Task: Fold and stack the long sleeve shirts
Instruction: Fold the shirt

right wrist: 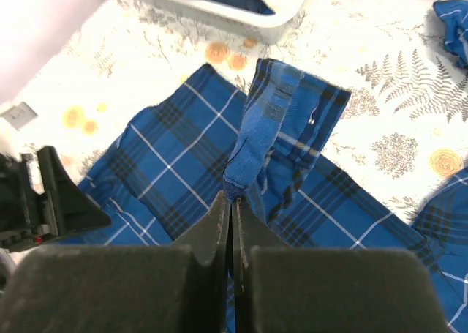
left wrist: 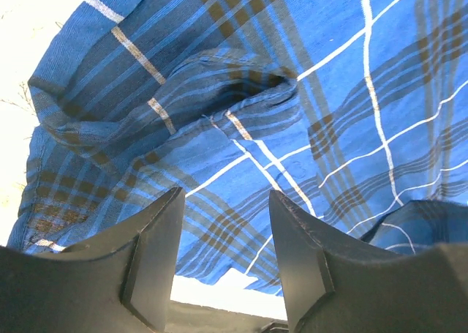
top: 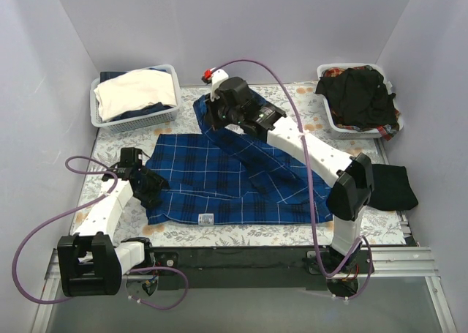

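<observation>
My right gripper point(right wrist: 232, 203) is pinched shut on the sleeve point(right wrist: 257, 132) of the royal-blue plaid cloth shirt point(top: 208, 179); my left gripper point(left wrist: 225, 200) is open, holding nothing. I should lay the sleeve flat across the body without bunching.

Blue plaid shirt point(top: 212, 183) spread, sleeve point(right wrist: 252, 143) raised

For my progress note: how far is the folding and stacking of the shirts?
Done: perhaps one; a black cloth lies at the right edge of the table. In hand: the right tool is shut on a sleeve of the plaid shirt; the left tool stands open over its left edge. Left: this fold, the stacking, and clothes in the right basket.
</observation>
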Robot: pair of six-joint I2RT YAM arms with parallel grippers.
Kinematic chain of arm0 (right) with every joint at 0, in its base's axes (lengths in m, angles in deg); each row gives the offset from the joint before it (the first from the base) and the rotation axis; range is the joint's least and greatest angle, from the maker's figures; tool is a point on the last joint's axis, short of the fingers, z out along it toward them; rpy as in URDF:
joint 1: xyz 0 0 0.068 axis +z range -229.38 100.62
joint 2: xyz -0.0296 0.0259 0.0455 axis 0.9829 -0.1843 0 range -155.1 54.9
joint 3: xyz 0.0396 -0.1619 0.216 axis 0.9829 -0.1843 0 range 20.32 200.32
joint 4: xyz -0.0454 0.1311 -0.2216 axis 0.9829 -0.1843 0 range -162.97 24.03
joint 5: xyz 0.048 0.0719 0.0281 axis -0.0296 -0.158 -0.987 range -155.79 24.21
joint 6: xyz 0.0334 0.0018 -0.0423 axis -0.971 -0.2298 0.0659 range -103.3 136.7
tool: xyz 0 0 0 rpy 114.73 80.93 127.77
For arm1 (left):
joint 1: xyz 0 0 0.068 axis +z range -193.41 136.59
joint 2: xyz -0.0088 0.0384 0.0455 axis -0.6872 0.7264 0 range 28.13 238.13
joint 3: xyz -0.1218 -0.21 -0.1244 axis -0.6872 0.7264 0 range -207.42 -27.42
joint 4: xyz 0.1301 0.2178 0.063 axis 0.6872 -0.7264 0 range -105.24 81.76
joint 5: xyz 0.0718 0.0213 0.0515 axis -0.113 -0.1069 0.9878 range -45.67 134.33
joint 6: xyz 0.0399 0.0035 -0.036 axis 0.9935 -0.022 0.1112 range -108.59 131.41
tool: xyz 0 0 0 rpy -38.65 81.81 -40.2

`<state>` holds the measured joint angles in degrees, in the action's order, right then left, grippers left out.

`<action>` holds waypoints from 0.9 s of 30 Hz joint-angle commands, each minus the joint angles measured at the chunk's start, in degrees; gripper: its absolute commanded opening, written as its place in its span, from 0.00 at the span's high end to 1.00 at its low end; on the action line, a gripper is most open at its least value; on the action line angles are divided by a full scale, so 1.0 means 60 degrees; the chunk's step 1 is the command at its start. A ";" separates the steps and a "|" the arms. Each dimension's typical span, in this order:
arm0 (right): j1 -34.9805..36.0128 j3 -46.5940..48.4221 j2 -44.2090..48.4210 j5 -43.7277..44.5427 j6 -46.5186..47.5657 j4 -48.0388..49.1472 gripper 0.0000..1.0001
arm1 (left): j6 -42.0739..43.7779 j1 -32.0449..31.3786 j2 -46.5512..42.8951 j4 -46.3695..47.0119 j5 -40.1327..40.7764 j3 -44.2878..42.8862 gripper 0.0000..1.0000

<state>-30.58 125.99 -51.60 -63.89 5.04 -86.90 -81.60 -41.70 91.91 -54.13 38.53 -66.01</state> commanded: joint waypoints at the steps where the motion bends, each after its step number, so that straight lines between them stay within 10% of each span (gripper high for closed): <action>1: 0.1224 -0.0193 -0.0982 0.1030 0.0668 0.0205 0.99 | -0.0069 0.0036 -0.0334 -0.0130 0.0205 -0.0453 0.51; 12: 0.2780 -0.1233 -0.2597 0.2308 0.0449 0.1217 0.98 | -0.0946 0.0139 -0.1359 -0.2427 0.3146 -0.2078 0.52; 17: 0.3000 -0.2419 -0.1998 0.0640 0.0042 0.1569 0.63 | -0.1578 0.0110 -0.1681 -0.3601 0.4715 -0.2723 0.53; 23: 0.2913 -0.4175 0.0022 -0.0257 -0.0459 0.2388 0.35 | -0.0715 0.0110 -0.1564 -0.2389 0.3899 -0.2462 0.52; 27: 0.2226 -0.5084 0.1426 -0.0242 -0.1144 0.2229 0.34 | 0.0980 0.0110 -0.1360 -0.0574 0.1038 -0.1992 0.55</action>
<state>-13.47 99.55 -53.20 -63.52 3.05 -78.28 -85.03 -41.26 82.91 -67.53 58.55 -80.15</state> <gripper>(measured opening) 0.665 0.470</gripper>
